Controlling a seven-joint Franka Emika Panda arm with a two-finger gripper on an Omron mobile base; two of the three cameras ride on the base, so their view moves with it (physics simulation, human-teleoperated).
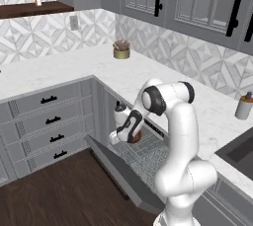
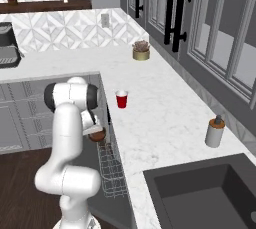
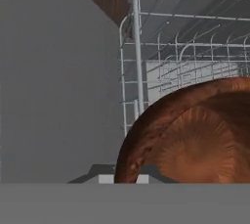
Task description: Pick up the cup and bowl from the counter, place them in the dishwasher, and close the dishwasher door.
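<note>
The gripper [image 1: 132, 132] hangs low over the pulled-out wire rack [image 1: 143, 157] of the dishwasher [image 2: 112, 173], its fingers closed on the bowl [image 3: 195, 140], whose dark-brown rim and reddish inside loom close in the hand view with the rack wires just behind. From the right base view the bowl [image 2: 97, 134] sits at the hand, above the far end of the rack [image 2: 111, 170]. The dishwasher door [image 1: 123, 173] lies dropped open beneath the rack. The red cup [image 2: 121, 99] stands upright on the white marble counter [image 2: 165, 123], near its front edge and well apart from the bowl. Farther along the counter are a brass pot with a plant [image 2: 141, 51] and a grey soap dispenser [image 2: 215, 132] beside the dark sink [image 2: 205, 193].
</note>
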